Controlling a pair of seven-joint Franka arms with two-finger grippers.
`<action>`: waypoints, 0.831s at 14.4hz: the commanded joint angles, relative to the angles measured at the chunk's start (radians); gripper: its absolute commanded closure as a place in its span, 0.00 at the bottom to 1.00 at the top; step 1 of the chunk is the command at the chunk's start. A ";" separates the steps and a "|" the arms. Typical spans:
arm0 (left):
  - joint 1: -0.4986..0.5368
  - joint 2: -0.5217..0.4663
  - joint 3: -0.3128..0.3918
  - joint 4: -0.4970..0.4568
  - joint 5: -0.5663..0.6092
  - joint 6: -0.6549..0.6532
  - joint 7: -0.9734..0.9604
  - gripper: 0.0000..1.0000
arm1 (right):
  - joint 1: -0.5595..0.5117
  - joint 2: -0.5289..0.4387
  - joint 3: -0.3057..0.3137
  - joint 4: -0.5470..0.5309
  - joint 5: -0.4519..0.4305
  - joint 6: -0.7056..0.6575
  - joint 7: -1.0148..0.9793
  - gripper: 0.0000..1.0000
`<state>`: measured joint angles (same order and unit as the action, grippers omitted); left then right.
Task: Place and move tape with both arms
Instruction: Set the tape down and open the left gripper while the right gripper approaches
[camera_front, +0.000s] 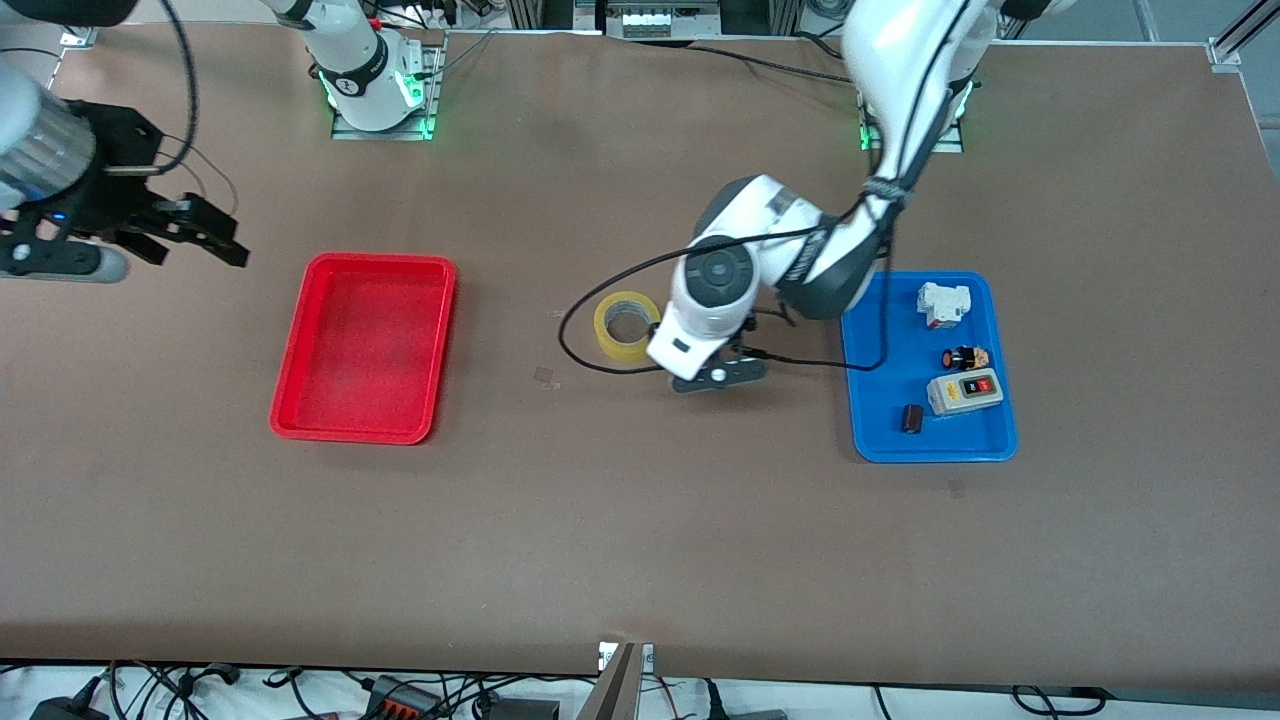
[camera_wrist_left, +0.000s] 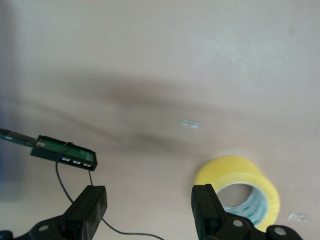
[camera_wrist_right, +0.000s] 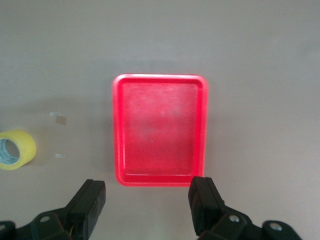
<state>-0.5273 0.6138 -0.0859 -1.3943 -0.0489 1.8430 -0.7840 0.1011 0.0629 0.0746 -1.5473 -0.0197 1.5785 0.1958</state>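
The tape (camera_front: 612, 340), a yellow ring lying flat with its hole up, rests on the brown table between the two trays. My left gripper (camera_wrist_left: 150, 196) hangs well above the table near it, on the blue tray's side, and is open. Nothing is between its fingers, and in its wrist view one finger (camera_wrist_left: 206, 207) overlaps the roll (camera_wrist_left: 240, 172), which lies outside the jaws. In the front view the left arm's white wrist covers part of the roll's edge. My right gripper (camera_front: 200, 248) is moving, open and empty, in the air past the red tray at the right arm's end of the table. Its wrist view shows the tape (camera_wrist_right: 24, 144) off to one side.
A red tray (camera_front: 365, 345) holding nothing lies toward the right arm's end. Toward the left arm's end, a blue tray (camera_front: 885, 350) holds a white block (camera_front: 943, 303), a small figure (camera_front: 965, 357), a grey switch box (camera_front: 965, 393) and a dark cylinder (camera_front: 911, 418). The left arm's black cable (camera_front: 575, 345) hangs above the table and only seems to loop round the tape in the front view.
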 joint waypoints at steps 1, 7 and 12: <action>0.091 -0.109 -0.003 -0.029 0.017 -0.121 0.104 0.00 | 0.099 0.044 0.001 0.000 0.006 0.052 0.136 0.02; 0.351 -0.272 -0.002 0.006 0.017 -0.379 0.438 0.00 | 0.343 0.195 0.001 0.001 0.004 0.228 0.454 0.02; 0.528 -0.273 -0.014 0.191 0.012 -0.576 0.626 0.00 | 0.535 0.391 -0.001 0.003 -0.019 0.463 0.655 0.02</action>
<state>-0.0480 0.3281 -0.0778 -1.2831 -0.0414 1.3243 -0.2297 0.5724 0.3787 0.0831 -1.5625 -0.0209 1.9693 0.7746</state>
